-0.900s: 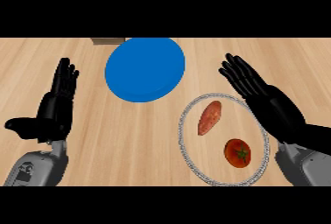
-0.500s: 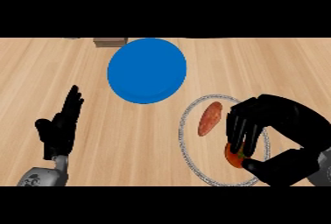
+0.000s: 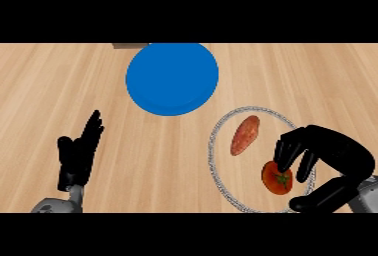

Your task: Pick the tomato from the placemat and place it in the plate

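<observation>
While the right hand (image 3: 328,157) comes in from the lower right, its fingers (image 3: 286,150) curl down over the tomato (image 3: 277,179) and the thumb (image 3: 319,197) sits just below and right of it. Fingertips touch the tomato's upper edge, thumb close by, and the hand is opening to let go of it; cannot tell if the tomato is lifted, it looks to be down on the mat. Red tomato with green stem mark, lying in the lower right part of the placemat (image 3: 221,125). Placemat is a clear round one with a silvery beaded rim, flat on the wooden tabletop (image 3: 310,75); its right edge is hidden under the hand.

Left hand (image 3: 78,155) at lower left, fingers straight and pointing up, thumb out to the left, open and resting, holding nothing, well apart from everything else. Grey forearm (image 3: 55,204) shows below it at the frame bottom.

Further up on the same placemat, a reddish-brown sweet potato (image 3: 245,135), long, tilted, apart from the tomato and just left of the fingers, not touched.

Beyond that, blue plate (image 3: 172,77) at top centre, bare, near the placemat's upper left rim but not overlapping. Small brown block (image 3: 127,46) at the far edge, just left of the plate's top, mostly cut off.
</observation>
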You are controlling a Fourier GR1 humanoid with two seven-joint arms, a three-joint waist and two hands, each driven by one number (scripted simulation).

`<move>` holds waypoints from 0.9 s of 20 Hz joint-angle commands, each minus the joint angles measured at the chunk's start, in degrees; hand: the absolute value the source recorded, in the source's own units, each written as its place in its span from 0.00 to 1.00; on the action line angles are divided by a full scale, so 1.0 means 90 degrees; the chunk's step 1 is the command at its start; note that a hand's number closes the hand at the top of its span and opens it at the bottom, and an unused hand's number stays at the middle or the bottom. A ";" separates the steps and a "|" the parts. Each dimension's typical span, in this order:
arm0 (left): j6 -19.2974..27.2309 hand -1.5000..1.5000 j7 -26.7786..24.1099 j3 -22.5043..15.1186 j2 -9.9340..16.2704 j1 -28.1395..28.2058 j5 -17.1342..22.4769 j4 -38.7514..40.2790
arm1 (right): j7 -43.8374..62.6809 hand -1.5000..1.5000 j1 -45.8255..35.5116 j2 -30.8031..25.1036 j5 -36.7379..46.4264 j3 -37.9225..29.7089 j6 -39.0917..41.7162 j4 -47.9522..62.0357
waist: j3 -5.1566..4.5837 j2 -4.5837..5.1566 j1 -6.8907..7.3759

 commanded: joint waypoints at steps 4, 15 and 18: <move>0.0127 0.50 0.0292 -0.0152 -0.0141 -0.0133 -0.0136 0.0007 | -0.2460 0.00 -0.0079 -0.0760 0.1640 0.0286 0.0906 0.0730 | -0.0008 -0.0058 0.0059; -0.0038 0.50 0.0830 0.0008 0.0140 -0.0056 -0.0046 -0.0514 | -0.3458 0.00 -0.0442 -0.1879 0.4394 0.0716 -0.1786 0.1040 | -0.0045 -0.0113 0.0034; 0.0082 0.50 0.0502 -0.0083 -0.0022 -0.0043 -0.0292 -0.0150 | -0.2934 0.00 -0.0668 -0.2062 0.5063 0.1158 -0.1820 0.0940 | -0.0057 -0.0108 0.0018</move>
